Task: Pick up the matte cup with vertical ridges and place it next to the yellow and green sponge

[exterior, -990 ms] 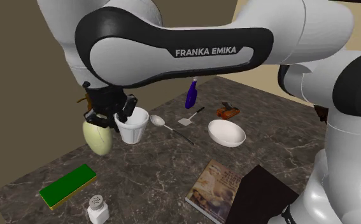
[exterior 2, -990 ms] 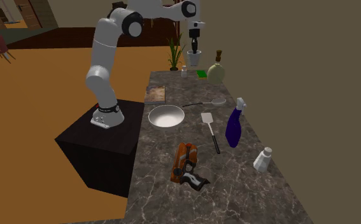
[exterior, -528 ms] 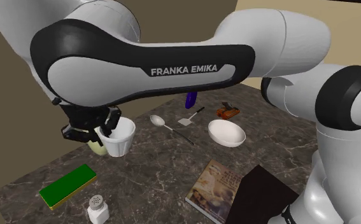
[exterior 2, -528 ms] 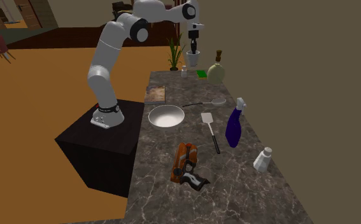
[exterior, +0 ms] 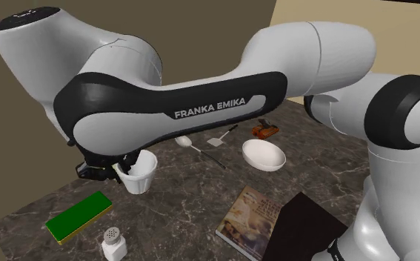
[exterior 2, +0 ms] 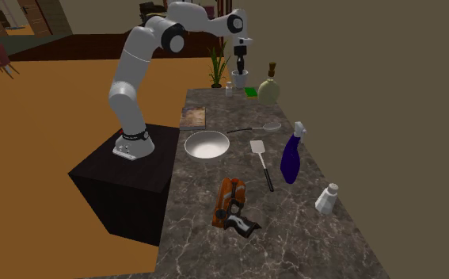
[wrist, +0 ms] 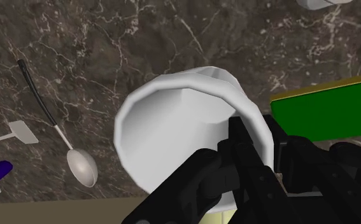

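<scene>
A white cup [exterior: 141, 173] with faint vertical ridges hangs a little tilted in my black gripper [exterior: 124, 169], which is shut on its rim. In the wrist view one finger sits inside the cup [wrist: 179, 133] and the other outside its wall, the gripper [wrist: 268, 153] clasping the rim. The green sponge with a yellow edge [exterior: 78, 216] lies flat on the dark marble counter, just beyond the cup toward the shoulder view's lower left. Beside the cup's rim the sponge [wrist: 328, 114] lies close. The far view shows cup [exterior 2: 239, 77] and sponge [exterior 2: 251, 92] at the counter's far end.
A white shaker [exterior: 113, 242] stands by the sponge near the counter edge. A spoon [exterior: 186, 142], spatula [exterior: 221, 137], white bowl [exterior: 264, 155], book [exterior: 249, 220] and an orange object [exterior: 264, 130] lie toward the shoulder view's right. A pale vase [exterior 2: 270, 85] and blue spray bottle [exterior 2: 291, 156] stand by the wall.
The arm has carried the cup toward the shoulder view's lower left and lower, from beside the pale vase to close by the sponge. The grip on the rim is unchanged.
</scene>
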